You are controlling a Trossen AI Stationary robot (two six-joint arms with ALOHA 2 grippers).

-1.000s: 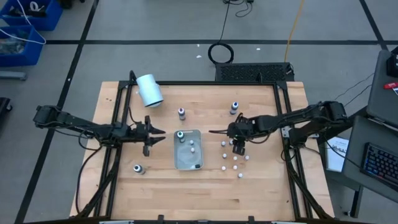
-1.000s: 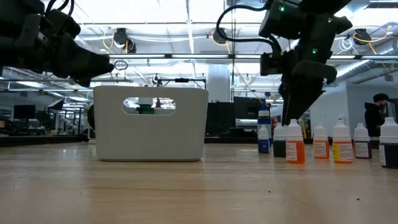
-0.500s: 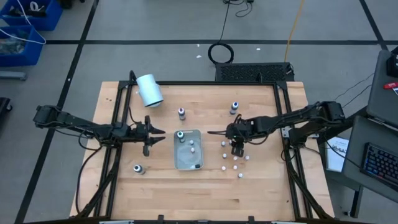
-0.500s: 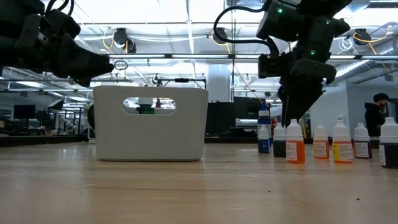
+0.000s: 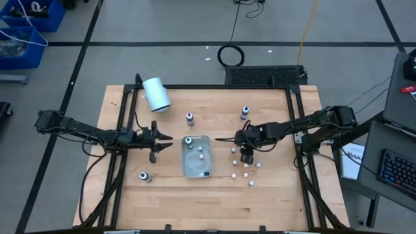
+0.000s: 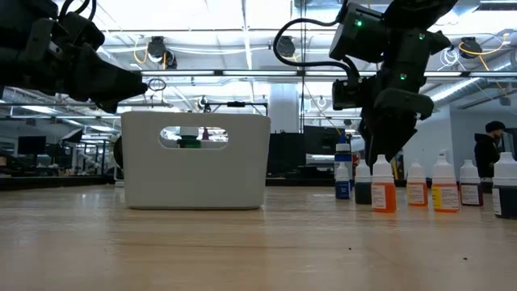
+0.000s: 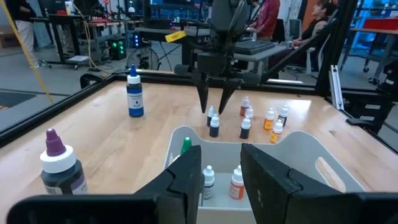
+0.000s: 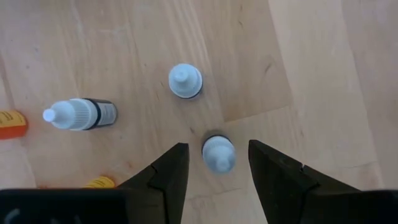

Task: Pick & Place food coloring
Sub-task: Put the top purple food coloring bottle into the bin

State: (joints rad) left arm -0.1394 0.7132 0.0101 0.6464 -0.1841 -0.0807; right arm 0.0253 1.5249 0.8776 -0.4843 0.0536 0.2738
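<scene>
Directly between right end effector (image 8: 214, 168) fingers — 1 food coloring bottle (image 8: 218, 153).

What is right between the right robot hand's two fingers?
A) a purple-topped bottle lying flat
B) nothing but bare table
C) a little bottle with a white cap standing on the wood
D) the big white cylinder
C: the right wrist view shows a small white-capped bottle standing on the wooden table in the gap of the open right gripper, not yet squeezed.

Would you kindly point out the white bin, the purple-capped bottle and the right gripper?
white bin (image 6: 194, 174), low view, front wall.
purple-capped bottle (image 7: 61, 168), left wrist view, its body.
right gripper (image 8: 217, 163), right wrist view, between the open fingertips.
</scene>
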